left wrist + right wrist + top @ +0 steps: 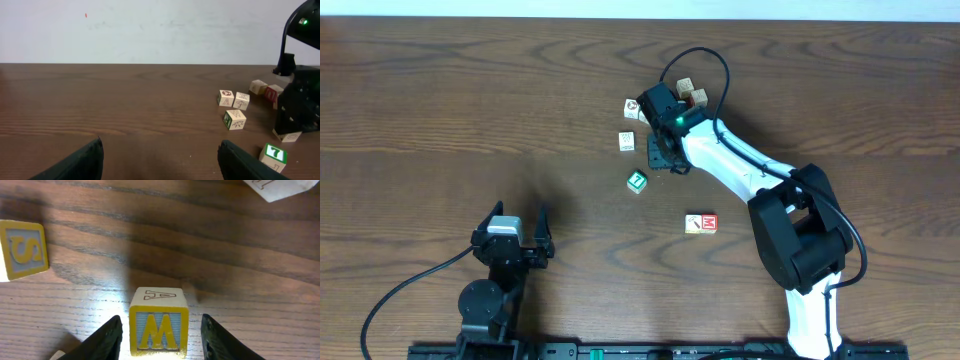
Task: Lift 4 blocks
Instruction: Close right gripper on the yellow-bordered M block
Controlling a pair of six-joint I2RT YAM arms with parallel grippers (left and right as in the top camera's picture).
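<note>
Presently, right fingers [111, 339] are spread, one on each side of the yellow block [159, 330]. A sliver of bare bench [235, 255] shows between each pad and the block's side walls. No contact that I can make out, so nothing is pinched yet. The block sits flat between the fingers, roughly centred, perhaps a touch nearer the left-hand one in the wrist view. Its W face is toward the camera, with an outlined A on the top face. Judged as painted wood: light, rigid, no give under a squeeze, not fragile. The glossy faces could be somewhat slick, so a square, flat-on pinch matters more than force. Best hold, I reckon, is on the two opposite side walls, mid-height or lower, with the pads parallel to those faces. A skewed close would likely spin the cube or squirt it forward. Outward from the fingers, an S-faced block [22, 247] lies ahead and off to the left, well apart. The corner of a pale block [277, 187] shows ahead to the right, also clear of the closing path. From overhead, the green block [637, 181] lies near the right fingers and the red block [701, 223] farther off, both resting on the bench, unlifted. Left fingers [87, 160] are spread wide over bare wood, holding nothing, well apart from every block.
</note>
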